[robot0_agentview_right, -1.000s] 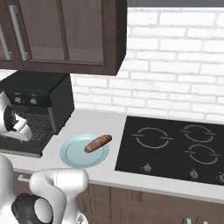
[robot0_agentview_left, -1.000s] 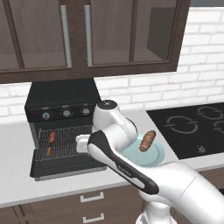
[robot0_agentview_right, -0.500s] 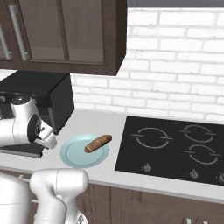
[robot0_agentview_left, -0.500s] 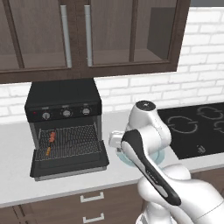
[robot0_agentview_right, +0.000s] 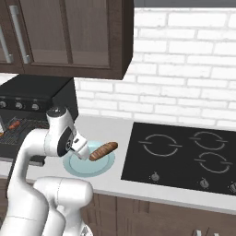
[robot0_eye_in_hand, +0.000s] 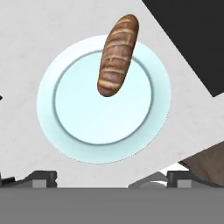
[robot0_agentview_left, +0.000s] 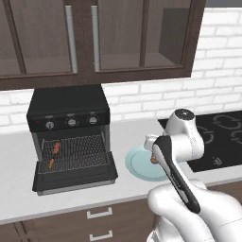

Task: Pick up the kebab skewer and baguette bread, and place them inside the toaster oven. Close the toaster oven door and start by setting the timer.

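Baguette bread (robot0_eye_in_hand: 117, 54) lay on a pale blue plate (robot0_eye_in_hand: 48, 127) on the grey counter (robot0_agentview_left: 14, 146), beside the black stove (robot0_agentview_right: 184, 152). Its long side pointed from plate middle past the rim. The gripper (robot0_eye_in_hand: 111, 177) hung above, fingers wide apart, holding nothing.

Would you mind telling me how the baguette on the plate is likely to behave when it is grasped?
The baguette bread looks stiff and crusty, so it probably won't droop. Its rounded shape may roll on the smooth plate. One end overhangs the rim, so a nudge could tip it off.
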